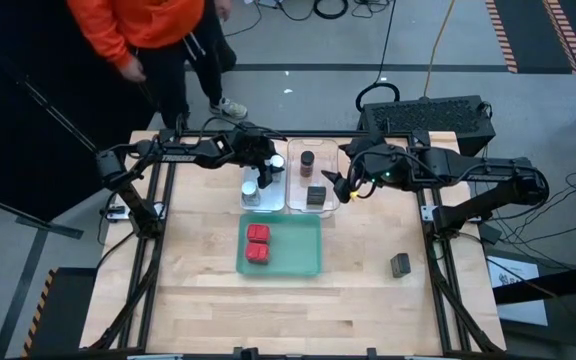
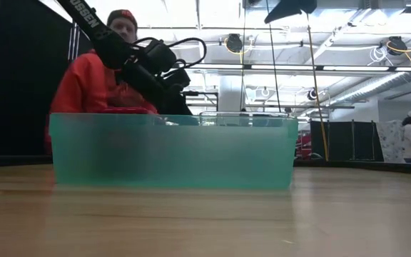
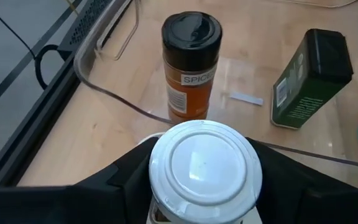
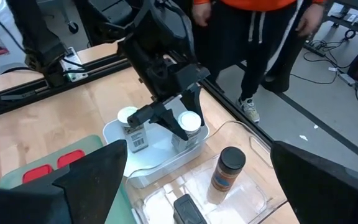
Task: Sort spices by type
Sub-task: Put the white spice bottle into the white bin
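My left gripper (image 1: 271,163) is opening around a white-lidded jar (image 3: 205,165) over the far right corner of the white tray (image 1: 245,203), where a second white-lidded jar (image 1: 249,188) stands. The clear tray (image 1: 296,203) beside it holds a brown dark-lidded jar (image 1: 307,160) and a dark grey tin (image 1: 315,195), both upright. Two red tins (image 1: 258,243) lie in the green tray (image 1: 303,250). Another dark grey tin (image 1: 400,264) stands on the bare table at the right. My right gripper (image 1: 340,187) hangs open above the clear tray's right side, touching nothing. My left gripper has the white-lidded jar between its two fingers, at the jar's sides just under the lid (image 4: 190,122). The fingers (image 4: 156,114) come slanting down from the table's left. The jar stands upright inside the white tray's corner; whether its base rests on the tray is hidden.
A person in an orange top (image 1: 138,30) stands past the table's far left edge. A black case (image 1: 428,115) sits behind the far right. Bare wood lies near the front edge (image 1: 298,320).
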You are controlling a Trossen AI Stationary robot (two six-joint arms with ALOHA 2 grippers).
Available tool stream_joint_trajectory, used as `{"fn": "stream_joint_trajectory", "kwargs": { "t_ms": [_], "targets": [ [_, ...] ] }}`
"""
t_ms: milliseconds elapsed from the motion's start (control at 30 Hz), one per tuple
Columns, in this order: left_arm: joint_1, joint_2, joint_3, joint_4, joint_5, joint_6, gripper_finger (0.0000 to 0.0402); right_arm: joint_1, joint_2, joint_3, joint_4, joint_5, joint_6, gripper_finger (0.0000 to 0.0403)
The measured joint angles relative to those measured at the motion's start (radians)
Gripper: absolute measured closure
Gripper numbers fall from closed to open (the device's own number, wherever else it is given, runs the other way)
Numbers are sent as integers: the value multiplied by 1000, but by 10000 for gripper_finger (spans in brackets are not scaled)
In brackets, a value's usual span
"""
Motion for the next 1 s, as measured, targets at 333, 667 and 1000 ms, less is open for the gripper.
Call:
{"fn": "stream_joint_trajectory", "kwargs": {
  "t_ms": [333, 667, 1000],
  "targets": [
    [-2, 0, 0, -2, -6, 4, 146, -19, 0, 0, -1, 0, -2, 23],
    [-2, -3, 1, -6, -6, -3, 143, -18, 0, 0, -1, 0, -2, 23],
    [-1, -14, 40, -14, -6, -21, 142, -18, 0, 0, -1, -2, -5, 23]
  ]
}}
